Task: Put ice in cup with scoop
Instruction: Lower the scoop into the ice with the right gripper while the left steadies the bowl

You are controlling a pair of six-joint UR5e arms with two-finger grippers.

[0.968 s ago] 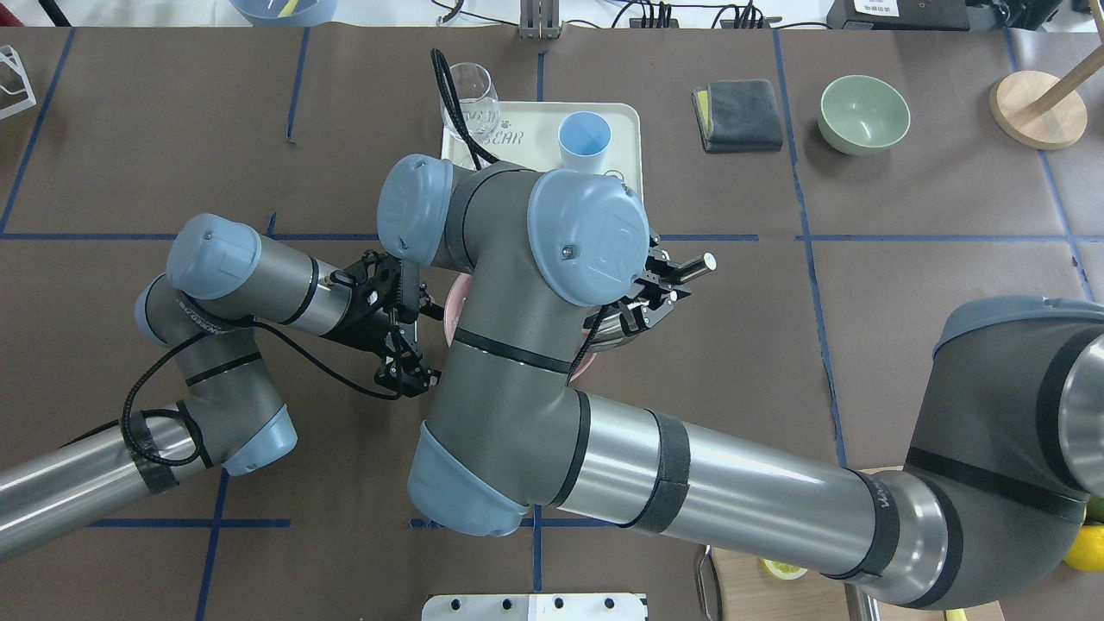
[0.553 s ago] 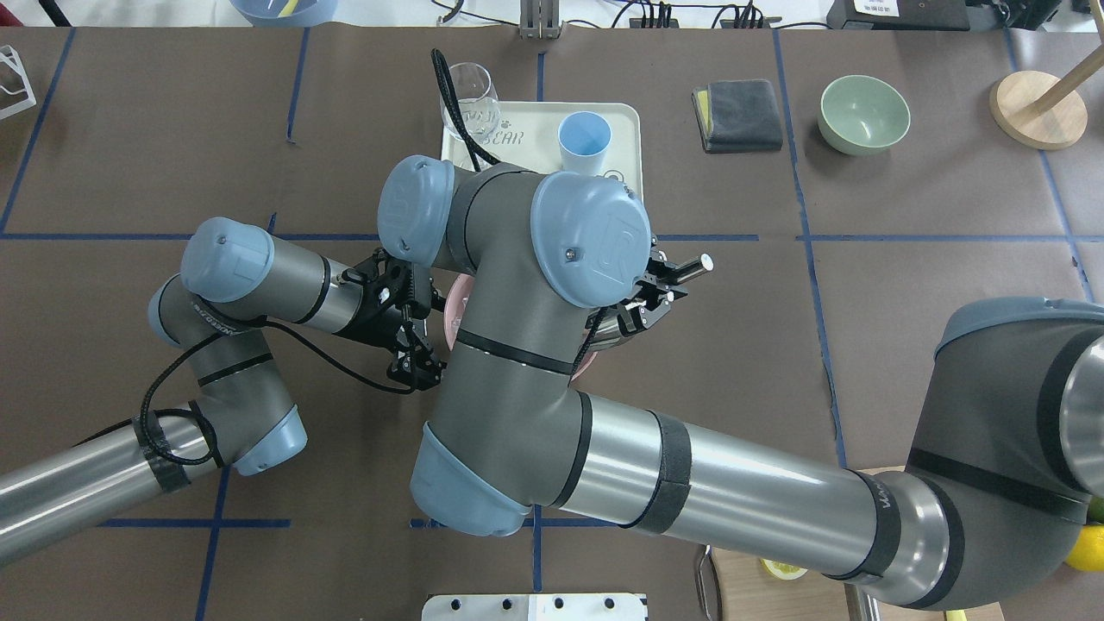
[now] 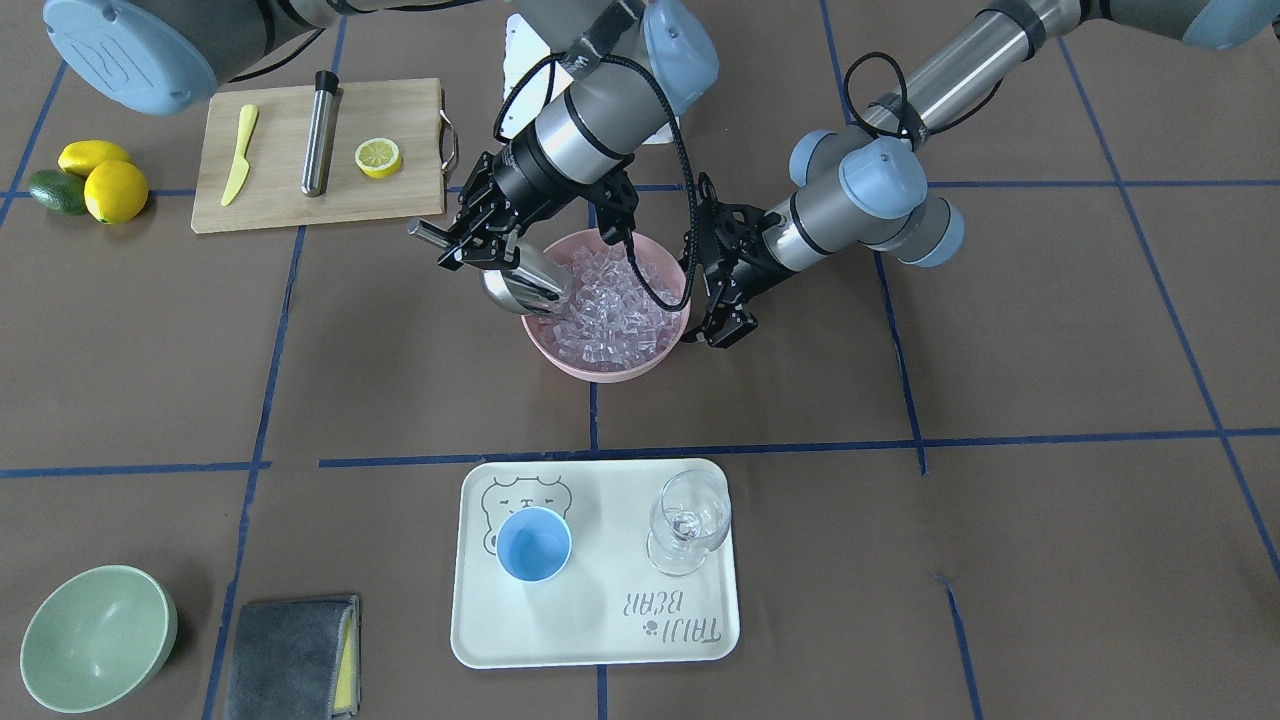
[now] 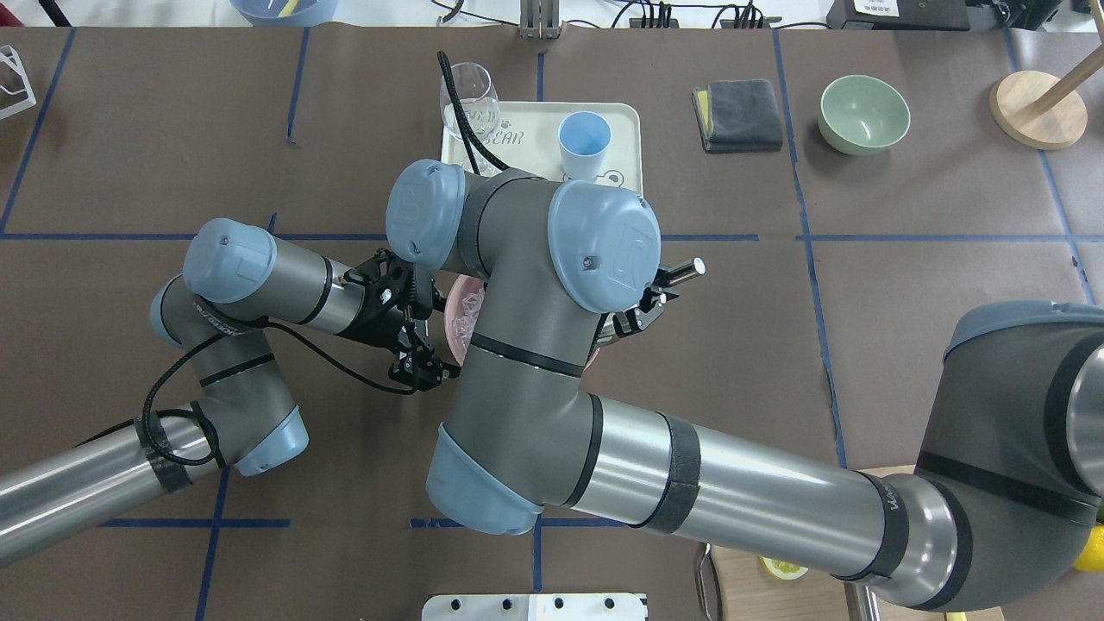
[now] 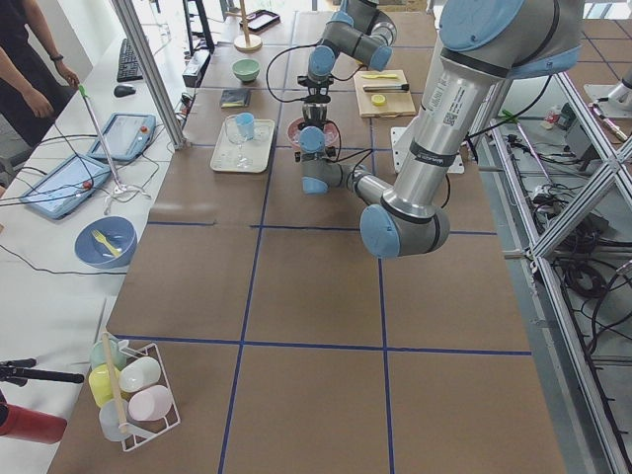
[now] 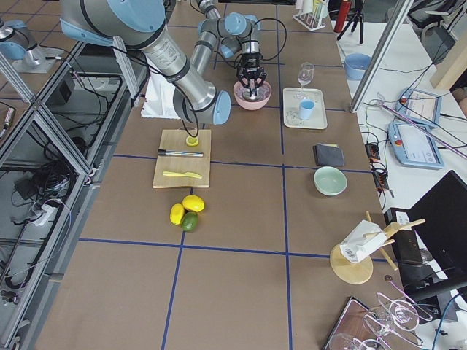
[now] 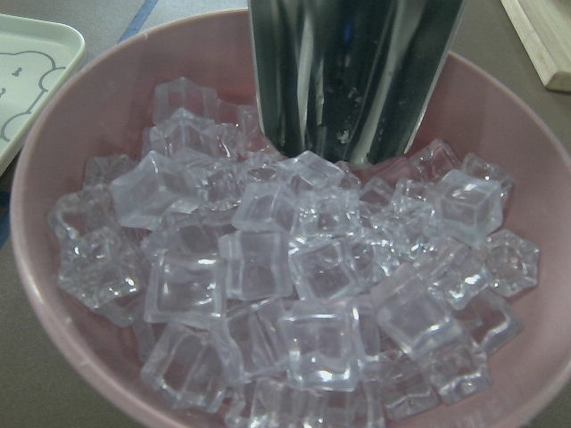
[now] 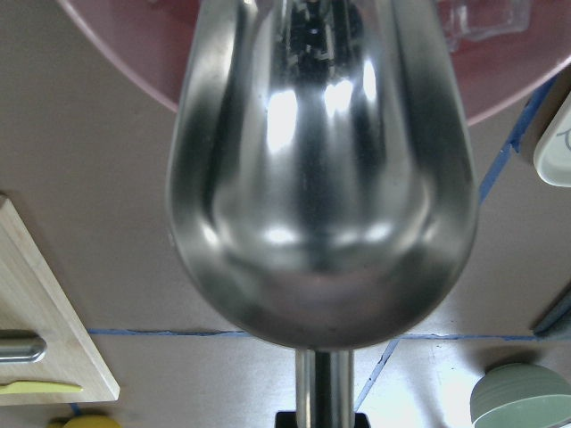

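Observation:
The pink bowl (image 3: 600, 372) holds a heap of clear ice cubes (image 3: 612, 300). My right gripper (image 3: 470, 243) is shut on the thin handle of the steel scoop (image 3: 525, 288). The scoop's trough tips down into the ice at the bowl's rim, which the left wrist view shows close up (image 7: 357, 71). No ice shows in the scoop from below (image 8: 321, 178). My left gripper (image 3: 728, 328) looks open, close beside the bowl's opposite rim; I cannot tell if it touches. The light-blue cup (image 3: 534, 543) stands empty on the white tray (image 3: 590, 630).
A clear wine glass (image 3: 688, 520) stands on the tray beside the cup. A wooden cutting board (image 3: 400, 205) with a yellow knife, a steel cylinder and a lemon half lies behind the bowl. A pale green bowl (image 3: 95, 635) and a grey cloth (image 3: 290, 655) sit at the front corner.
My left gripper has stayed close beside the pink bowl's rim. My right arm has shifted a little, and the scoop's handle end has drawn slightly toward the bowl.

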